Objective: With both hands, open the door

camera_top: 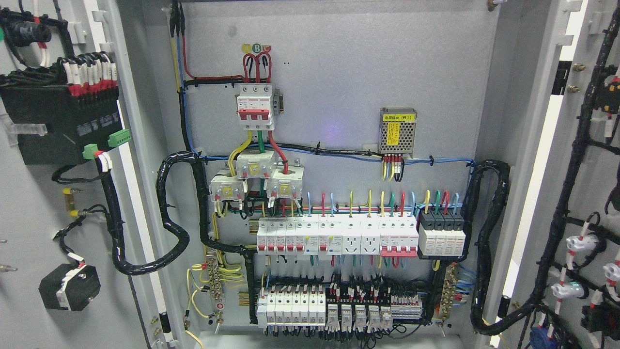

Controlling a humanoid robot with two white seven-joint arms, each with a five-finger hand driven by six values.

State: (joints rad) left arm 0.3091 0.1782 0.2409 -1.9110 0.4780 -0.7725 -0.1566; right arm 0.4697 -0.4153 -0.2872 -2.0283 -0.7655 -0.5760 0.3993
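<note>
Neither of my hands shows here — I cannot tell their state. Both cabinet doors, the left door (29, 194) and right door (581, 194), stand swung wide, baring the breaker rows (334, 237) inside — the opening looks done.
</note>
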